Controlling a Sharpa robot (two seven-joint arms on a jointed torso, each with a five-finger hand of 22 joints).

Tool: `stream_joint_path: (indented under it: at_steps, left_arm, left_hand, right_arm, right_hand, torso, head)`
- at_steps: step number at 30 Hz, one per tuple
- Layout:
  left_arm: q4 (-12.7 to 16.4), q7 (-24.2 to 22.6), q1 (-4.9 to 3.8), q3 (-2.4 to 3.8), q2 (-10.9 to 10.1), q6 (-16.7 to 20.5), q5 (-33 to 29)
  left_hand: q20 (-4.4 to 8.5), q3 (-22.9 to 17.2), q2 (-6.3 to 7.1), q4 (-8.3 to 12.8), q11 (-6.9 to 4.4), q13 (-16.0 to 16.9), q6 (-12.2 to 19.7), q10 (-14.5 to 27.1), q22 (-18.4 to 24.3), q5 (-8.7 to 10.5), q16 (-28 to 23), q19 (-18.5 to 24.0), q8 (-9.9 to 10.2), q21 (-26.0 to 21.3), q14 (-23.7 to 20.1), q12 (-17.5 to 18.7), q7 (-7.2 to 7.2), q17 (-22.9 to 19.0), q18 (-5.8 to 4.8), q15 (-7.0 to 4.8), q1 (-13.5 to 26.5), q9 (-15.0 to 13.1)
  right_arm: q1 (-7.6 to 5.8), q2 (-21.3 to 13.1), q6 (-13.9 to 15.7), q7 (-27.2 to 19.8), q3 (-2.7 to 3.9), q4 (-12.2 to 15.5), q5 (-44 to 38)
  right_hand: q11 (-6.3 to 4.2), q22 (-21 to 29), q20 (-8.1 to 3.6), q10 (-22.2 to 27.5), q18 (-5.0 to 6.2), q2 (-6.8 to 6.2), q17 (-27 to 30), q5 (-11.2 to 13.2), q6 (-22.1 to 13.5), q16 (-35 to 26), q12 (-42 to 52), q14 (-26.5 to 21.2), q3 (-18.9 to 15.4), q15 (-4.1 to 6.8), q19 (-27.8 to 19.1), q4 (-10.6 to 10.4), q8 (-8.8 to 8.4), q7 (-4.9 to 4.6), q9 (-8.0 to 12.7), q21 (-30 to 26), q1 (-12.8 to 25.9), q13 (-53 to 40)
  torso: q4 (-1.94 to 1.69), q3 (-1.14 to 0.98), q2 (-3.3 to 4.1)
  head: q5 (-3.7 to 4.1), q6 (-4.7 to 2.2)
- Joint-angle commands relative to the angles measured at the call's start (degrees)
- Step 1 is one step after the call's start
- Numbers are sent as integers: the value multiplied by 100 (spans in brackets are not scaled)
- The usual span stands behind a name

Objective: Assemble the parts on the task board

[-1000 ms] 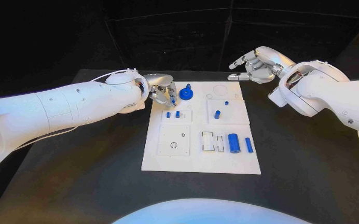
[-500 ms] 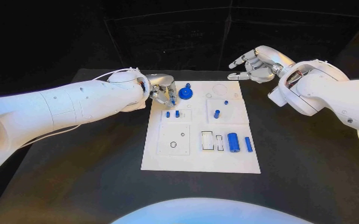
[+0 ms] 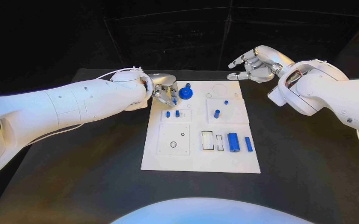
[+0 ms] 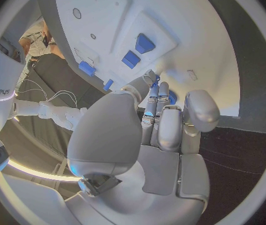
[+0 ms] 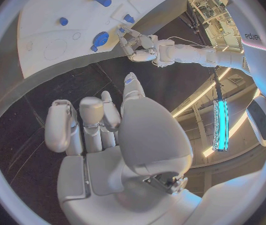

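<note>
The left hand (image 3: pixel 164 93) pinches a small blue part (image 3: pixel 174 101) at the task board's (image 3: pixel 202 164) upper left, needing seating next; the right hand (image 3: pixel 254 64) hovers empty, fingers apart.

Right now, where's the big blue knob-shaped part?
In the head view the blue knob-shaped part sits at the task board's far edge, left of centre, just beside the left hand's fingertips and above the two small blue pegs.

The left hand (image 3: pixel 164 93) edges slightly further over the task board (image 3: pixel 202 164), towards its round blue part (image 3: pixel 186 94).
</note>
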State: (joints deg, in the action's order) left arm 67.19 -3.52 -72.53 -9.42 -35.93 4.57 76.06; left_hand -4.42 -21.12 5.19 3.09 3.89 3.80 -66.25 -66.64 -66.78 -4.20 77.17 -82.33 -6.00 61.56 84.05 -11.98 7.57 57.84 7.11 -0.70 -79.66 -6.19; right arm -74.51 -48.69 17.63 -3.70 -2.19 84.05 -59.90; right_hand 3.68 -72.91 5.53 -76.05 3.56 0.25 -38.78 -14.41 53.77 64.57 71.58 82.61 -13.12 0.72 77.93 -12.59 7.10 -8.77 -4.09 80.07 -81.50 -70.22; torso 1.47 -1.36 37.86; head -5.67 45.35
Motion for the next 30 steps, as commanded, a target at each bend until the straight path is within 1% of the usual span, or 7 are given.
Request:
stream_joint_path:
  at_steps: [1,9,14,17,23,28,30]
  left_arm:
    - [-9,24,-6,3,18,-46,116]
    - [-43,93,-6,2,42,-139,202]
    - [-49,127,-6,2,41,-251,214]
    - [-42,135,-6,1,40,-303,216]
    - [-28,109,-6,0,49,-315,218]
    - [-24,98,-6,0,55,-270,218]
    - [-22,100,-6,0,55,-254,218]
  left_hand:
    - [-15,-41,5,0,-10,1,-16,-43,5,11,-30,-21,19,-3,48,16,2,-6,-112,-36,39,1]
    - [-16,-47,7,5,-10,1,-15,-45,1,10,-28,-21,22,1,49,23,1,-2,-113,-36,35,3]
    - [-16,-53,10,11,-10,2,-15,-48,10,10,-37,-16,25,-12,45,30,0,-26,-110,-36,32,5]
    - [-16,-53,10,11,-10,2,-15,-48,10,10,-37,-16,25,-12,45,30,0,-26,-110,-36,32,5]
    - [-17,-53,25,15,-8,2,-13,-51,6,16,-40,-13,32,-9,42,45,2,-36,-110,-35,40,9]
    - [-26,-69,57,23,14,2,49,-47,-14,25,-39,-5,91,1,40,117,35,-52,-113,-19,73,39]
    - [-36,-91,72,32,29,7,166,-79,-28,27,-36,-1,172,9,40,150,61,-63,-116,-8,83,78]
  right_arm:
    - [-12,5,-18,-54,5,12,-10]
    - [-12,2,-22,-51,5,14,-10]
    - [-12,-6,-25,-50,5,17,-10]
    - [-12,-8,-26,-49,5,18,-10]
    - [-12,-2,-23,-51,5,15,-10]
    - [-12,2,-29,-45,5,12,-10]
    - [-12,3,-32,-37,5,11,-10]
  right_hand:
    - [-1,7,6,28,58,76,-5,-28,3,-23,-10,10,-29,12,-34,6,28,10,-2,-32,-3,-7]
    - [-1,7,6,28,58,76,-5,-28,3,-23,-10,10,-29,12,-34,6,28,10,-2,-32,-3,-7]
    - [-1,7,6,28,58,76,-5,-28,3,-23,-10,10,-29,12,-34,6,28,10,-2,-32,-3,-7]
    - [-1,7,6,28,58,76,-5,-28,3,-23,-10,10,-29,12,-34,6,28,10,-2,-32,-3,-7]
    - [-1,7,6,28,58,76,-5,-28,3,-23,-10,10,-29,12,-34,6,28,10,-2,-32,-3,-7]
    - [-1,11,5,28,59,85,-14,-30,3,-20,-9,12,-34,12,-36,5,31,10,-2,-36,-8,-7]
    - [-1,11,5,28,59,85,-14,-30,3,-20,-9,12,-34,12,-36,5,31,10,-2,-36,-8,-7]
  torso:
    - [-5,-2,-3]
    - [1,0,-2]
    - [-3,-1,1]
    - [-5,3,-1]
    - [-7,1,-1]
    - [-1,2,-2]
    - [0,1,0]
  head:
    - [3,2]
    - [6,4]
    - [15,10]
    - [17,14]
    - [16,14]
    - [12,17]
    - [16,15]
